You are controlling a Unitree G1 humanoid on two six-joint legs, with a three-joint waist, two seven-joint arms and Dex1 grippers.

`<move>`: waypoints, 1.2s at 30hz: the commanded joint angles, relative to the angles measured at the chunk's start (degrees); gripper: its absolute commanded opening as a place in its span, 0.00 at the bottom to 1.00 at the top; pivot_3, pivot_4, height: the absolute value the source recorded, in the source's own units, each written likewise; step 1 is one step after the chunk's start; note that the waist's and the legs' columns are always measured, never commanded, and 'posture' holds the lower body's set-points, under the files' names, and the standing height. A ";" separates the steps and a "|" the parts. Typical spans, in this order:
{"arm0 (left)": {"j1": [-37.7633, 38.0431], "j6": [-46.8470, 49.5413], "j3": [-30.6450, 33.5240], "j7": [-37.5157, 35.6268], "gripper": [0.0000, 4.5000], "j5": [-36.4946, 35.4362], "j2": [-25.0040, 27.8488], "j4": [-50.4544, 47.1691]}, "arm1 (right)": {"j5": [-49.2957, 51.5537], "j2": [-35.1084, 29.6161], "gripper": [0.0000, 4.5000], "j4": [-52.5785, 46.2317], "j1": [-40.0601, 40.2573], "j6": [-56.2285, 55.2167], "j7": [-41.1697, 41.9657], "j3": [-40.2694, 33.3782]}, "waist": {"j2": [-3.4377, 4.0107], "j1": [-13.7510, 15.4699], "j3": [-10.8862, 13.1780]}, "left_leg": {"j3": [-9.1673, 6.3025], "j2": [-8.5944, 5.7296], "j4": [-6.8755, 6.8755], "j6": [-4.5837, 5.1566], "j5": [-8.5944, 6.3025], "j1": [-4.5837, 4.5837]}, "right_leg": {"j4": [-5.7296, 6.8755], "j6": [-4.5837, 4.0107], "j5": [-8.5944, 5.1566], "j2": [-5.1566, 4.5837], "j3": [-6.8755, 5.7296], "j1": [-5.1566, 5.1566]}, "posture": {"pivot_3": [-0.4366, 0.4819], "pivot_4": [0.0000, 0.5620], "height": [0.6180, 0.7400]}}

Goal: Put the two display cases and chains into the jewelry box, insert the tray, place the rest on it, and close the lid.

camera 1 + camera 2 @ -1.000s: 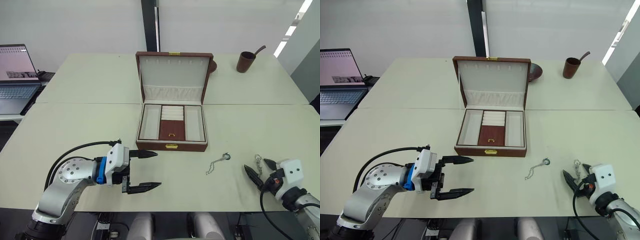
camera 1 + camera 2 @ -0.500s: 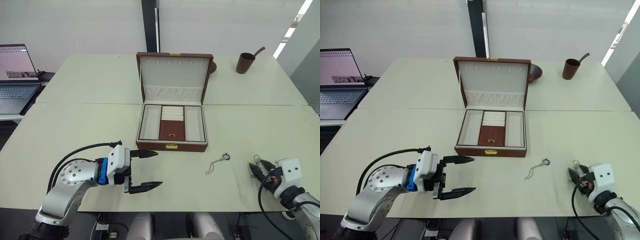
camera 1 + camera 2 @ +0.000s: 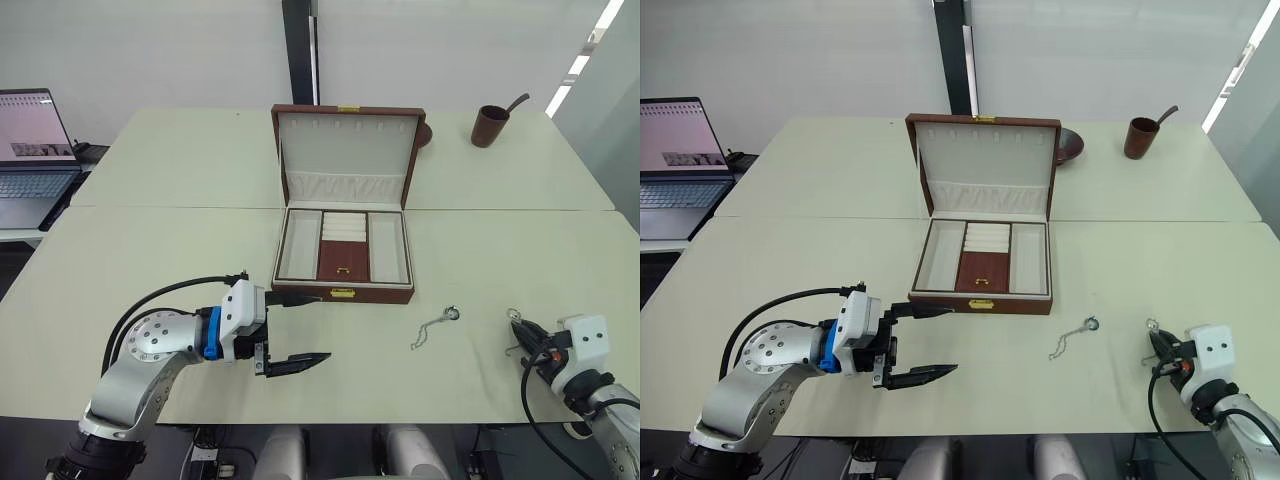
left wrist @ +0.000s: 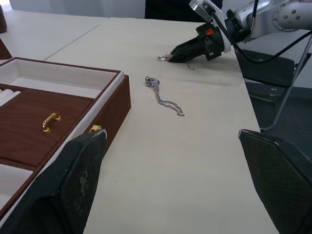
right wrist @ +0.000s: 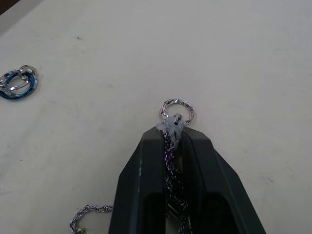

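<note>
Silver links are pinched between the pressed-together black fingers (image 5: 146, 185) of the right gripper (image 3: 522, 333), low over the near right part of the table (image 3: 150, 250); the held chain (image 5: 169, 146) runs up the slot between the fingers, and its ring end (image 5: 177, 111) pokes out just past the tips, lying on or barely above the tabletop. The grip looks to have been taken close to the ring, probably so that the rest of the chain trails behind instead of bunching. On the near left, the left gripper (image 3: 297, 328) is held spread wide and empty, one finger near the front wall of the jewelry box (image 3: 343, 292) and the other well short of it, presumably kept ready rather than engaged. Between the two grippers, a second chain (image 3: 432, 327) with a small blue-ringed pendant lies loose on the table, just right of the box front and apart from it. Farther back, the box stands open with its lid (image 3: 346, 155) propped upright, so the cream-lined compartments are left free for loading from above; a brown centre panel with a small gold handle (image 3: 343, 269) is seen inside. The display cases cannot be made out. At the far right corner a brown cup (image 3: 490, 124) stands with a handle sticking out, and a laptop (image 3: 30, 150) sits beyond the table's left edge.
</note>
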 commanded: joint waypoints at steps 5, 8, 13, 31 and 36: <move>-1.19 0.51 -0.08 1.25 1.00 -0.95 -1.09 -1.36 | 7.42 -2.44 0.05 -4.72 -1.52 1.01 4.41 -3.38 | 0.05 0.01 0.02 | 0.00 0.00 0.00 0.00 0.00 0.00 | 0.01 0.00 0.00 -0.01 0.01 -0.01 | 0.48 0.27 1.00; -1.04 0.72 0.11 1.94 1.00 -1.09 -1.27 -1.69 | 9.74 -4.37 0.05 -6.78 -2.64 2.85 5.58 -3.49 | 0.05 0.01 0.02 | 0.00 0.00 0.00 0.00 0.00 0.00 | 0.01 0.00 0.00 -0.02 0.01 -0.01 | 0.48 0.27 1.00; -0.18 1.86 1.43 4.68 1.00 -1.54 -1.78 -2.98 | 14.65 -8.37 0.05 -10.71 -7.17 7.62 7.16 -2.73 | 0.04 0.02 0.03 | -0.01 -0.02 0.00 0.00 0.00 -0.01 | 0.01 0.00 0.00 -0.01 0.00 0.00 | 0.48 0.27 1.00; 10.22 4.42 8.92 18.53 1.00 -2.70 -4.79 -10.38 | 23.76 -7.97 0.05 -10.29 -41.59 22.00 5.03 12.66 | 0.02 0.22 0.06 | -0.15 0.02 0.02 0.00 0.00 -0.10 | 0.00 0.00 0.01 -0.06 -0.07 -0.04 | 0.48 0.27 1.00; 14.70 4.33 12.29 23.89 1.00 -2.88 -7.06 -12.86 | 22.41 -5.77 0.05 -6.67 -48.63 22.40 6.91 17.75 | 0.01 0.22 0.07 | -0.18 0.03 0.04 0.01 0.00 -0.13 | 0.00 0.01 0.02 -0.19 -0.09 -0.04 | 0.48 0.27 1.00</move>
